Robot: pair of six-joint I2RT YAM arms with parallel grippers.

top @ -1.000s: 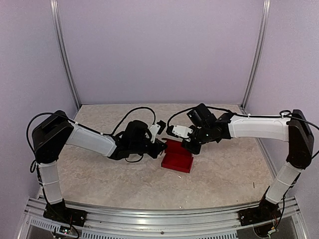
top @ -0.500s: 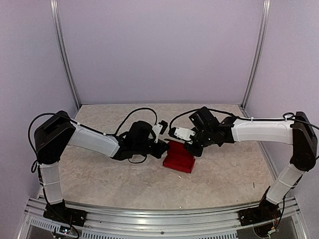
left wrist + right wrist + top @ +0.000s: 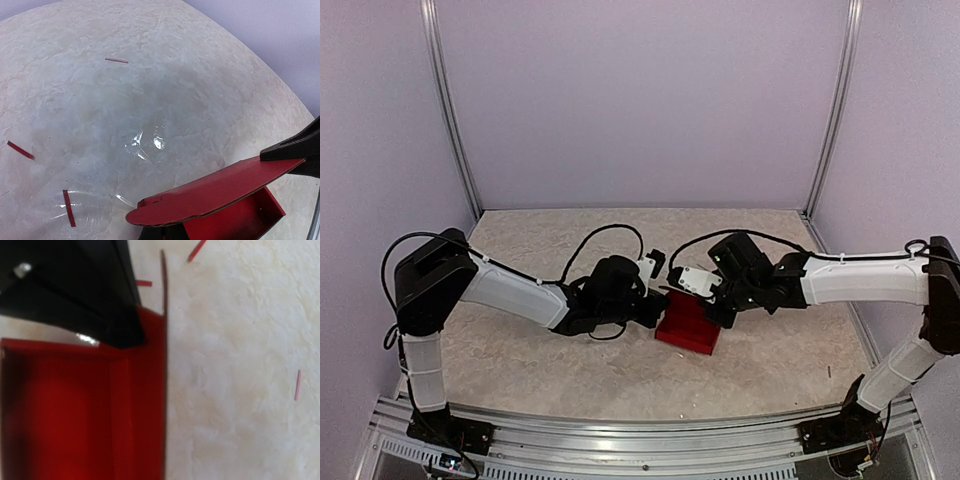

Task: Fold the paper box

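The paper box [image 3: 688, 325] is bright red card, a shallow open tray raised off the marbled table between my two arms. My left gripper [image 3: 655, 308] is shut on the box's left side. In the left wrist view a long red flap [image 3: 215, 192] lies just over its fingertips [image 3: 159, 234]. My right gripper [image 3: 718, 312] is shut on the right end of the box, and its black tip [image 3: 292, 152] meets the end of that flap. The right wrist view looks into the box's red inside [image 3: 75, 410], where the left gripper [image 3: 122, 335] touches the wall. The right gripper's own fingers are out of that view.
Thin red card slivers lie on the table [image 3: 116, 60] [image 3: 69, 207] [image 3: 297, 385]. Purple walls and metal posts [image 3: 450, 120] close in the table on three sides. An aluminium rail [image 3: 640, 440] runs along the near edge.
Both grippers and the box between them have shifted to the right and slightly toward the near edge. Both grips have stayed shut.
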